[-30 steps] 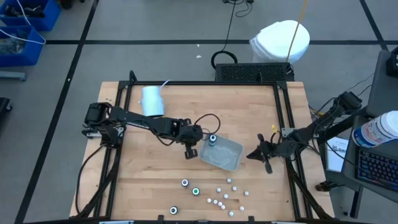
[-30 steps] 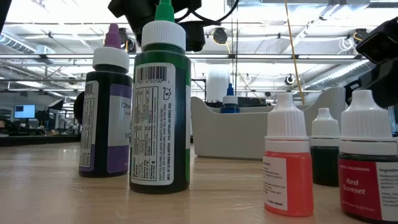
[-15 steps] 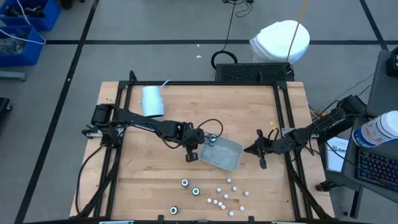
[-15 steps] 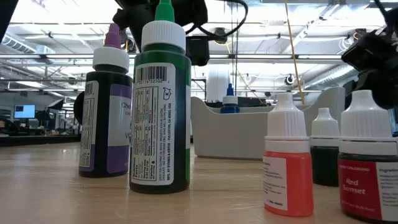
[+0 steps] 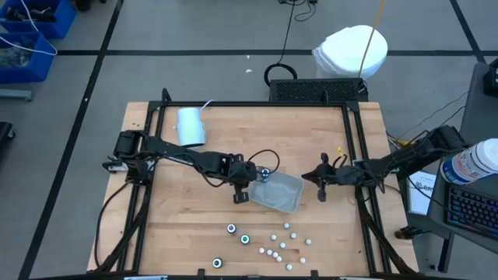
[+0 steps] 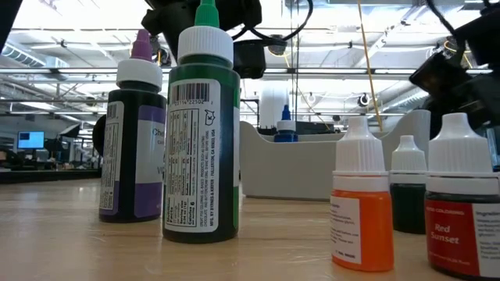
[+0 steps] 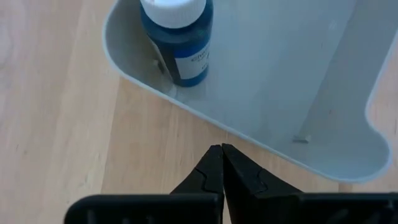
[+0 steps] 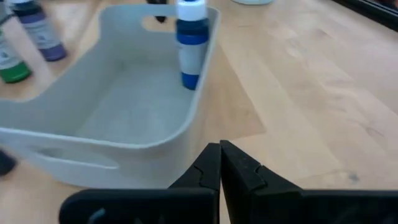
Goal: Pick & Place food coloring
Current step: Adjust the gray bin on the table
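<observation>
Pale wood table [image 5: 194, 218] in a black frame, on grey floor with dark tape lines. Grey tray [image 5: 278, 192] at centre, one blue food-colouring bottle [image 7: 177, 34] upright in its corner. Remaining bottles [image 5: 268, 243] scattered at 6 o'clock. Pale blue cup [image 5: 190, 126] at 11 o'clock. Left gripper [image 7: 221, 160] just outside the tray wall, fingers closed together, empty. Right gripper [image 8: 220, 155] at 3 o'clock of the tray, likewise closed, empty. Low view: open workshop, ceiling lights.
</observation>
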Controlling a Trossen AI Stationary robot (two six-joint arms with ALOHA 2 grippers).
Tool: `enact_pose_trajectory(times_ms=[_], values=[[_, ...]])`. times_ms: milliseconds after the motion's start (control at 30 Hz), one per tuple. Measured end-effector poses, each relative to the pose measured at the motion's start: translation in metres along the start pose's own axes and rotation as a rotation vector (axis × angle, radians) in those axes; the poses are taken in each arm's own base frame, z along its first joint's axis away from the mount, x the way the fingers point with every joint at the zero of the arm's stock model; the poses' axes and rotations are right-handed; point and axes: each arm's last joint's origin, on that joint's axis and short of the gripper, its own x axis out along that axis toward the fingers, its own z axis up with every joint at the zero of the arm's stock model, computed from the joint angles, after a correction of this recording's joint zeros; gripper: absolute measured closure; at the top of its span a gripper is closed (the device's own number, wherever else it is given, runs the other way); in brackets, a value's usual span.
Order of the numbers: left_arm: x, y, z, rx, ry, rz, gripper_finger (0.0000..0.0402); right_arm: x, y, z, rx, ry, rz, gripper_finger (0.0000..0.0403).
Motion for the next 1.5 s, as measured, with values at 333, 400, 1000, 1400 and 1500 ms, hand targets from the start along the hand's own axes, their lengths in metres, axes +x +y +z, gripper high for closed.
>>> enact_pose_trajectory(times_ms=[333, 400, 1000, 1400, 1500], values=[[0.0, -0.004, 0.002, -0.002, -0.018, -0.032, 0.0398, 0.01, -0.011, 0.0, 0.016, 0.005, -0.092, 0.0403], [0.0, -0.004, 0.002, -0.003, -0.019, -0.031, 0.0394, 0.01, -0.013, 0.0, -0.006, -0.001, -0.127, 0.0403], [0.0, -0.001, -0.001, -0.024, 0.006, 0.004, 0.0389, -0.029, -0.001, 0.053, 0.067, 0.363, -0.014, 0.0403], [0.0, -0.001, 0.0, -0.027, -0.004, 0.028, 0.0396, -0.013, 0.048, 0.031, 0.102, 0.392, 0.285, 0.0403], [0.0, -0.001, 0.0, -0.028, -0.006, 0.028, 0.0395, -0.007, 0.054, 0.026, 0.104, 0.395, 0.253, 0.0403]])
